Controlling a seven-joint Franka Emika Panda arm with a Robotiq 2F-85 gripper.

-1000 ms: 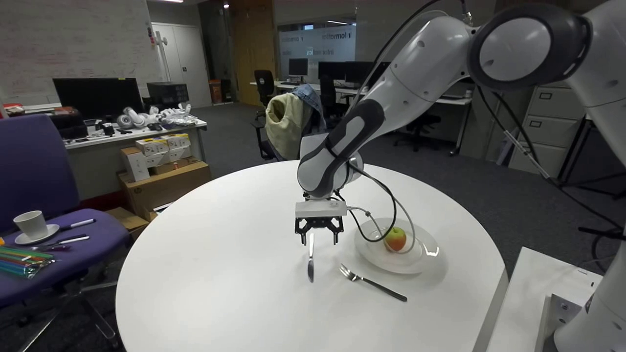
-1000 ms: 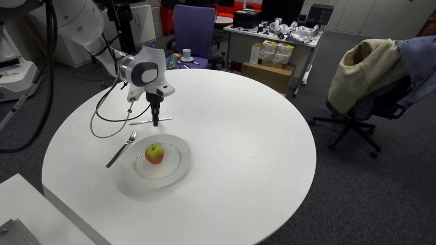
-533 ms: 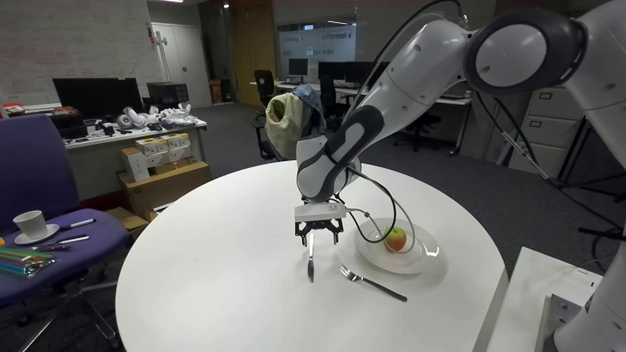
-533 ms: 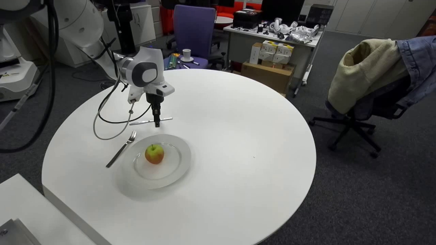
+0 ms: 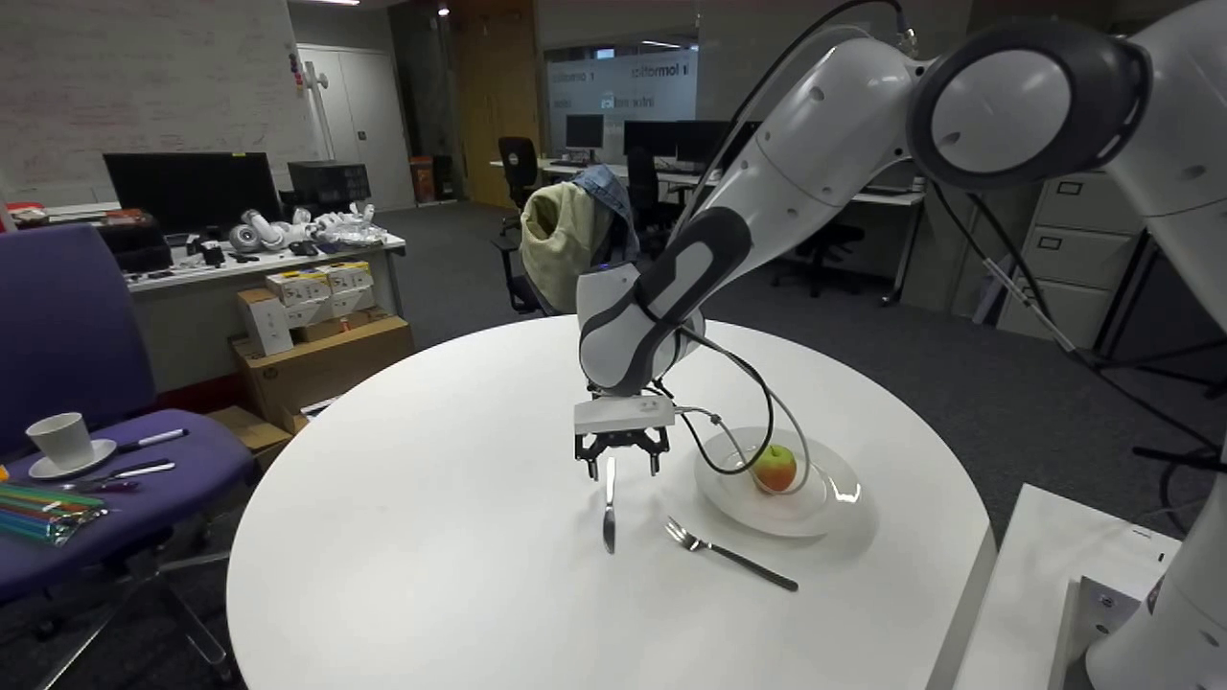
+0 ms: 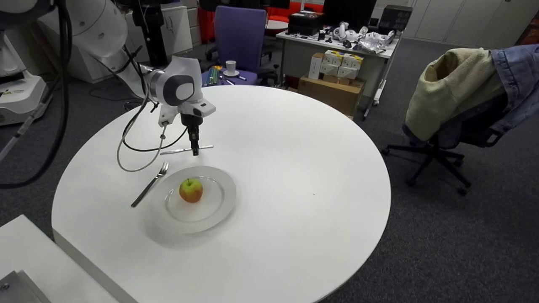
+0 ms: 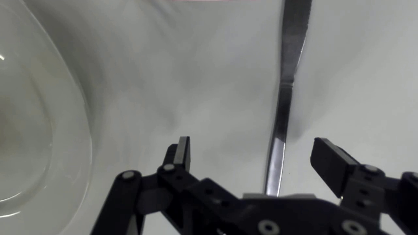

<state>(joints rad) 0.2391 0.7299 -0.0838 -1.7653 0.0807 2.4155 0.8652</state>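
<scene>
Round white table (image 6: 303, 219) sits under the claw (image 7: 251, 143), claw pointing down at it. Arm (image 5: 796, 144) is above the claw, angled down to it. Purple chair (image 6: 240, 38) well apart from the claw, past the table edge. Black chair (image 6: 476, 122) also well apart, off another side, cream fleece (image 6: 450, 88) draped over its back. White plate (image 6: 228, 195) on the table, near the claw, to one side, rim outside the jaws in wrist view. Claw itself: released, jaws spread wide. Knife (image 7: 285, 98) lies flat on the table below it. Slim section runs through the gap between the jaws, off-centre toward the jaw away from the plate; wider section sticks out past them. Wrist view shows space either side of the knife; can't judge how high the tips are off the table. Fork (image 5: 743, 562) on the table, plate side of the claw, just beside the plate, tines nearer the claw, dark handle running away. Saucer (image 5: 96, 458) on the purple chair, so well apart from the claw, white cup (image 5: 59, 443) on it. Apple (image 6: 191, 190), green over red, on the plate, same side of the claw; visible in both exterior views.
</scene>
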